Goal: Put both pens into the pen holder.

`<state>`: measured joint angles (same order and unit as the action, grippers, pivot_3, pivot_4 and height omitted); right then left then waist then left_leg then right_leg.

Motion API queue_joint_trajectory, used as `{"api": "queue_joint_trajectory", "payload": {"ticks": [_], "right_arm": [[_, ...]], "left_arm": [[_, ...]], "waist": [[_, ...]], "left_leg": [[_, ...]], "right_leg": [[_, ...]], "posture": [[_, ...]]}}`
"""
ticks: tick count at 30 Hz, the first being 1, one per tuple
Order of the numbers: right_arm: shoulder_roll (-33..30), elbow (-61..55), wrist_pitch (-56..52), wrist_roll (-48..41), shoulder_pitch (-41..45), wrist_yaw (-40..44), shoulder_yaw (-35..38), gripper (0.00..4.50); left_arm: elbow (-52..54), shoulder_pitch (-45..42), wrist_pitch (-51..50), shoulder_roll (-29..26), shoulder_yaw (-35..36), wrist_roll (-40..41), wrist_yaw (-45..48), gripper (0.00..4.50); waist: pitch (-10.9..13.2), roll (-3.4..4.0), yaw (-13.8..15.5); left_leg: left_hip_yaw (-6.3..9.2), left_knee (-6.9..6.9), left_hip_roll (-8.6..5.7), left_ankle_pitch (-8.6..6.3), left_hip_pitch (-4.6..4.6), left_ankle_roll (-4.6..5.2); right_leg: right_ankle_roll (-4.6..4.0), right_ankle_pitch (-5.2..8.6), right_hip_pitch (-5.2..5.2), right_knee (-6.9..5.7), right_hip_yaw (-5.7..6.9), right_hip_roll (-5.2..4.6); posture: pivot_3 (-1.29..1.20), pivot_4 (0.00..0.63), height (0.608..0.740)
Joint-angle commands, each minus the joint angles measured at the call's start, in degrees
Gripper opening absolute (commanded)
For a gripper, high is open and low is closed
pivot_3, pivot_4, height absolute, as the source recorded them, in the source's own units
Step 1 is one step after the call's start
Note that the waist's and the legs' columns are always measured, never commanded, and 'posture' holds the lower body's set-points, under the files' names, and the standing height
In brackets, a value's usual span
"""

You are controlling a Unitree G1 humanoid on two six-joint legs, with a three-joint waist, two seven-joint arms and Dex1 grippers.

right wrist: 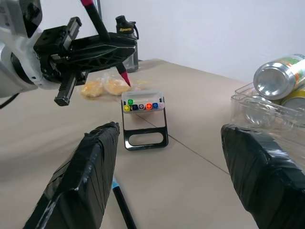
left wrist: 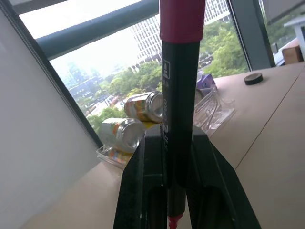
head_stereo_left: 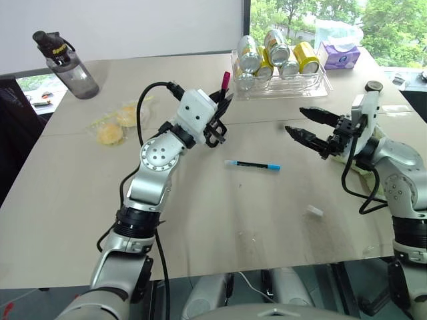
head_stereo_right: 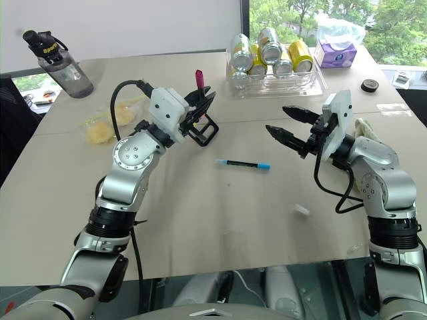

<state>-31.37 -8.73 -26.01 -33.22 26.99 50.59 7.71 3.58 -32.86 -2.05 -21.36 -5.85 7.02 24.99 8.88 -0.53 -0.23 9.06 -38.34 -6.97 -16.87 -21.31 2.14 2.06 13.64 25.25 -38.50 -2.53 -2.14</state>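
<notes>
Left gripper [head_stereo_right: 200, 107] pinched the pink pen [head_stereo_right: 198, 79] (upright) above the holder [right wrist: 143, 121]; right gripper [head_stereo_right: 283, 123] spread, blue pen [head_stereo_right: 243, 164] on table [head_stereo_right: 200, 227].

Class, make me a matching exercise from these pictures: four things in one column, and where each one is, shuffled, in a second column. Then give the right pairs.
Things:
1. magenta-ended pen
2. blue-capped pen
3. drink cans
4. water bottle

Places:
A. in a clear tray at the table's far edge
B. standing at the far left corner of the table
C. clamped upright in the left gripper
D. lying flat on the table between the two arms

Pairs: 1-C, 2-D, 3-A, 4-B
</notes>
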Motion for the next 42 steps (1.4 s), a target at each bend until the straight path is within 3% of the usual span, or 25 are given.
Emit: {"api": "queue_joint_trajectory", "payload": {"ticks": [1, 3, 7, 14, 19, 25, 30, 34, 38, 42], "right_arm": [[0.3, -2.5, 0.2, -1.1, -0.3, -0.4, 0.3, 3.62], [0.6, -2.8, -0.2, -1.5, -0.4, -0.4, 0.3, 3.62], [1.2, -3.7, -0.3, -1.5, -0.6, -0.7, -0.4, 3.62], [1.6, -4.0, -0.2, -1.3, -0.9, -1.2, -0.9, 3.62], [0.8, -4.8, -0.8, -1.5, -2.2, -1.4, -0.3, 3.62], [-6.1, -11.6, -6.7, -7.7, -11.8, 0.5, 6.9, 3.62], [-11.1, -19.6, -10.3, -12.7, -24.9, 1.4, 14.3, 3.62], [-14.3, -23.9, -10.4, -10.6, -38.2, 3.2, 18.9, 3.62], [-15.0, -24.0, -6.5, -5.0, -44.6, 3.6, 16.5, 3.62], [-12.5, -23.0, -5.1, -2.8, -43.2, 0.6, 12.7, 3.62]], "left_arm": [[1.3, -0.1, -1.1, 0.3, 2.4, 1.5, 0.3, 0.0], [2.0, 0.0, -5.4, 2.5, 4.0, 5.7, 0.2, 0.0], [4.1, -0.9, -20.2, 10.7, 12.5, 21.8, -6.2, 0.0], [4.8, -1.7, -23.6, 9.5, 13.8, 22.4, -6.1, 0.0], [3.9, -3.2, -28.5, 12.4, 18.5, 29.0, -9.9, 0.0], [9.0, -0.1, -34.3, 15.6, 20.1, 35.6, -14.5, 0.0], [17.7, 7.3, -44.0, 15.7, 21.9, 48.9, -17.6, 0.0], [20.1, 11.3, -48.5, 16.7, 23.6, 60.2, -24.5, 0.0], [17.4, 12.2, -48.8, 19.0, 24.0, 66.6, -31.2, 0.0], [16.1, 12.3, -47.4, 20.1, 23.9, 70.5, -35.4, 0.0]], "waist": [[0.0, 0.0, -0.2], [0.0, 0.0, -0.2], [0.0, -0.01, -0.2], [0.0, -0.02, -0.4], [0.0, -0.03, -0.2], [0.0, -0.05, 0.4], [0.0, -0.06, 0.9], [0.0, -0.05, 1.4], [0.0, -0.09, 1.7], [0.1, -0.23, 1.7]], "left_leg": [[0.0, 0.0, 0.0, 0.0, 0.0, 0.0], [-0.02, 0.0, 0.0, 0.0, 0.0, 0.0], [0.01, -0.09, 0.0, 0.0, -0.04, 0.0], [0.0, -0.11, 0.0, 0.01, -0.08, 0.0], [0.02, -0.23, -0.01, 0.01, -0.12, -0.01], [0.06, -0.33, -0.01, 0.0, -0.35, 0.0], [0.03, -0.42, -0.01, 0.0, -0.48, -0.01], [0.0, -0.55, 0.0, 0.0, -0.41, -0.01], [-0.03, -0.92, 0.0, 0.0, -0.28, 0.0], [-0.25, -0.87, 0.09, -0.02, 0.58, -0.02]], "right_leg": [[0.0, 0.0, 0.01, -0.01, 0.0, 0.0], [0.0, 0.0, 0.02, -0.02, -0.01, 0.0], [0.0, 0.0, 0.01, -0.03, 0.02, 0.0], [0.0, 0.0, 0.09, -0.13, 0.02, 0.01], [0.01, 0.0, 0.08, -0.16, 0.05, 0.01], [0.01, -0.01, 0.19, -0.15, 0.08, 0.0], [0.02, -0.01, 0.36, -0.27, 0.06, 0.01], [0.02, -0.01, 0.27, -0.41, 0.05, 0.02], [0.22, -0.19, -0.06, -0.34, 0.04, 0.05], [0.54, -0.24, -0.9, -0.05, 0.11, 0.0]], "posture": [[0.0, 0.15, 0.74], [0.0, 0.15, 0.74], [0.0, 0.15, 0.74], [0.0, 0.15, 0.74], [0.0, 0.15, 0.74], [0.0, 0.15, 0.74], [0.0, 0.15, 0.74], [0.0, 0.15, 0.74], [0.0, 0.15, 0.74], [0.0, 0.15, 0.74]]}}
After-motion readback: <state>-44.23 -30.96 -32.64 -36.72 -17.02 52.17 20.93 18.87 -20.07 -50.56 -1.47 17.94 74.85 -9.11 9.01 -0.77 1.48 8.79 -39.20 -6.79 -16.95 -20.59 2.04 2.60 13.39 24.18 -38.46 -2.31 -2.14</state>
